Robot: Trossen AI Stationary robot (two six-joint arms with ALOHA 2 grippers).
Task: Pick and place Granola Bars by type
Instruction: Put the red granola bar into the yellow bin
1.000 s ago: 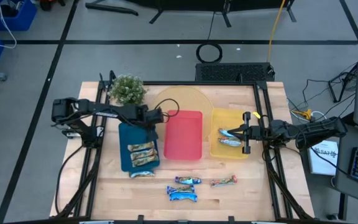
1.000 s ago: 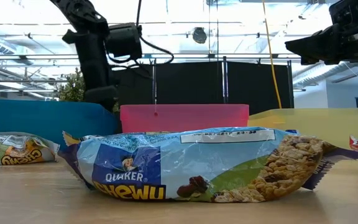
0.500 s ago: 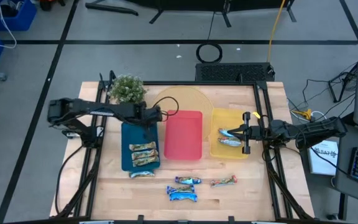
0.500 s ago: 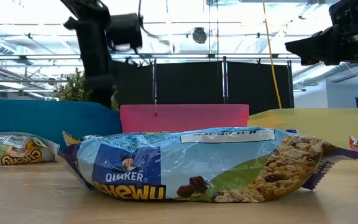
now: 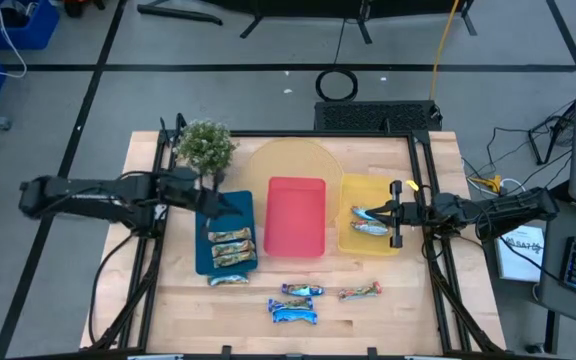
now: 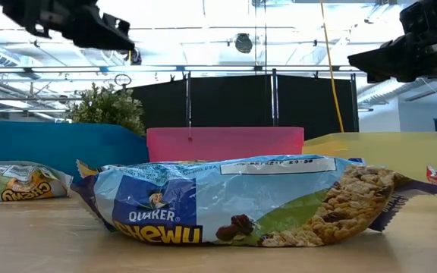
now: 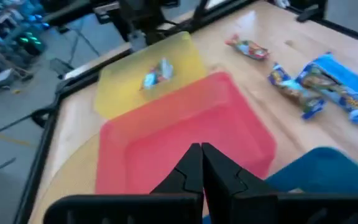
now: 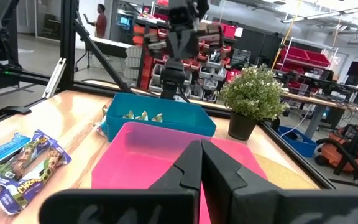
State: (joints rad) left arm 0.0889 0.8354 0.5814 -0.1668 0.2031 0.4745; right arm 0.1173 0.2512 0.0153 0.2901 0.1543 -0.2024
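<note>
My left gripper (image 5: pixel 223 203) hangs shut and empty above the far end of the blue tray (image 5: pixel 218 262), which holds tan-gold granola bars (image 5: pixel 230 241). A silvery-teal bar (image 5: pixel 228 280) lies at that tray's near edge. My right gripper (image 5: pixel 396 213) waits shut and empty over the right rim of the yellow tray (image 5: pixel 350 195), where silvery-teal bars (image 5: pixel 368 221) lie. The red tray (image 5: pixel 296 215) holds no bar. Three blue-wrapped bars (image 5: pixel 296 292) (image 5: pixel 293 315) and one teal-and-red bar (image 5: pixel 360 292) lie flat on the wood near the front edge.
A potted plant (image 5: pixel 205 145) stands at the far left corner, behind the blue tray. A round pale board (image 5: pixel 293 160) lies under the far ends of the red and yellow trays. Bare wood shows at the front left and front right.
My left gripper has drawn back from the gap between the blue and red trays toward the table's left edge and has risen. It has tipped from pointing steeply down to nearly level. The bars and trays have kept their places.
</note>
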